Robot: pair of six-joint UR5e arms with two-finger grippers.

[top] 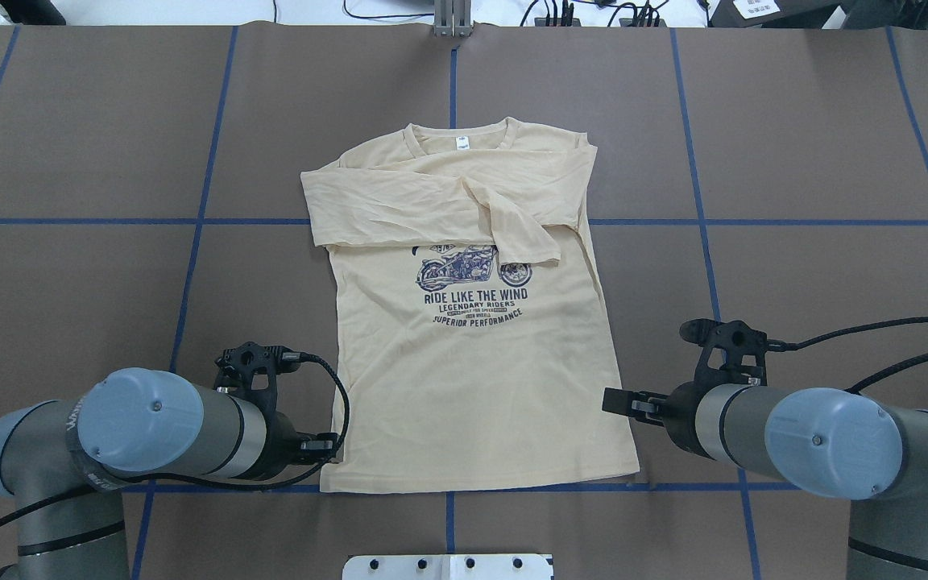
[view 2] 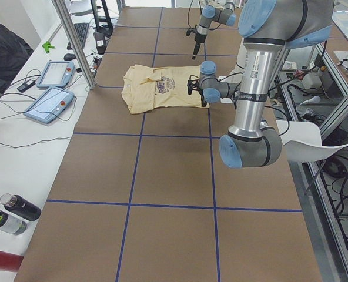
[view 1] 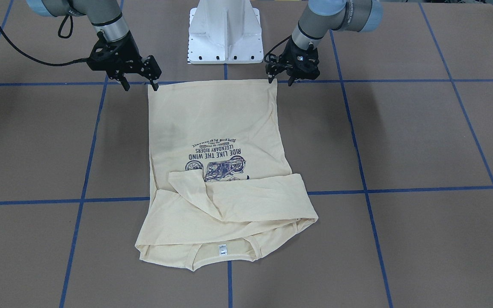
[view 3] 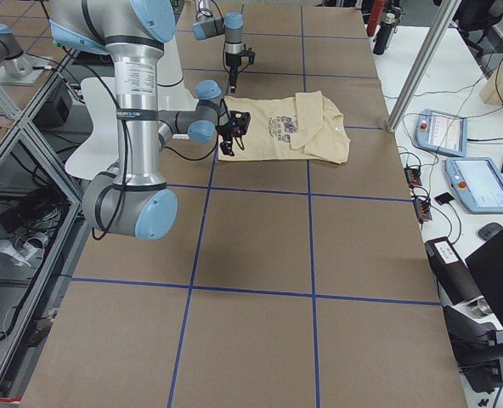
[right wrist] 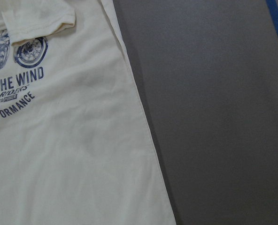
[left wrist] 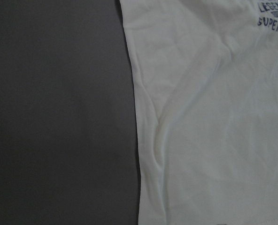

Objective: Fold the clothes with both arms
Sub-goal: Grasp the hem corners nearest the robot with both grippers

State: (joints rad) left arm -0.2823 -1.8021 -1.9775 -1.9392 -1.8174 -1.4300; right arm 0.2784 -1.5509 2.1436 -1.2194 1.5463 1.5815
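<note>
Now the left tool [view 1: 280, 79] and right tool [view 1: 140, 85] hang released at the T-shirt [view 1: 212, 115] hem corners

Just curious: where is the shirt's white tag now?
In the overhead view the neck tag sits inside the T-shirt collar, at the end farthest from the robot, beyond the folded sleeves.
</note>
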